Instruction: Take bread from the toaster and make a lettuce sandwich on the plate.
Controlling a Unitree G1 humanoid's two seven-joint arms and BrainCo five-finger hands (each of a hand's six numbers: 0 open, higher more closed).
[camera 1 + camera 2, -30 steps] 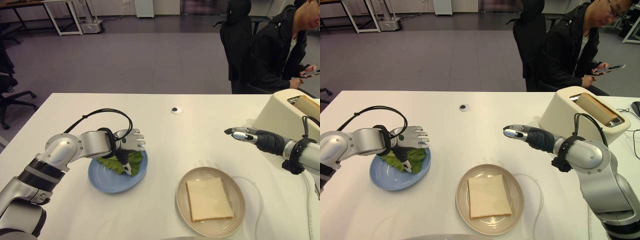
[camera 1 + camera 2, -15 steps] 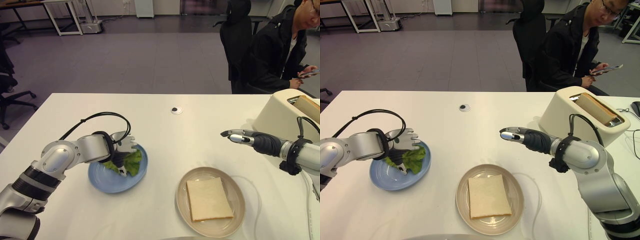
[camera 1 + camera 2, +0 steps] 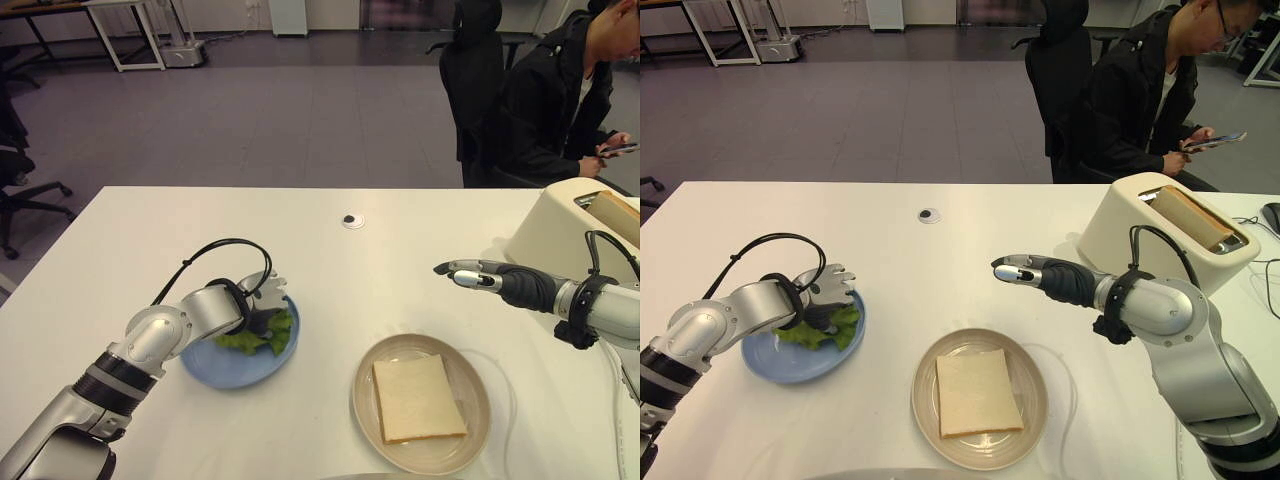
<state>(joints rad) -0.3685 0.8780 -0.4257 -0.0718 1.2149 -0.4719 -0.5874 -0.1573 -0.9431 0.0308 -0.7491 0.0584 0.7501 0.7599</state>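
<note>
Green lettuce (image 3: 264, 338) lies on a blue plate (image 3: 222, 367) at the left of the table. My left hand (image 3: 260, 304) sits low on the lettuce, thumb buried in the leaves and fingers spread over the far side. A bread slice (image 3: 416, 398) lies flat on the beige plate (image 3: 363, 403) near the front edge. The cream toaster (image 3: 1140, 235) stands at the right with another bread slice (image 3: 1191, 216) sticking out of its slot. My right hand (image 3: 1028, 270) hovers open and flat above the table, left of the toaster and beyond the beige plate.
A small dark round fitting (image 3: 352, 219) sits in the table near its far edge. A black cable (image 3: 218, 252) loops up from my left wrist. A white cord (image 3: 505, 385) runs past the beige plate's right side.
My left hand has dropped lower onto the lettuce and shifted slightly right, with the forearm swinging in. The right hand has drifted a little to the left.
</note>
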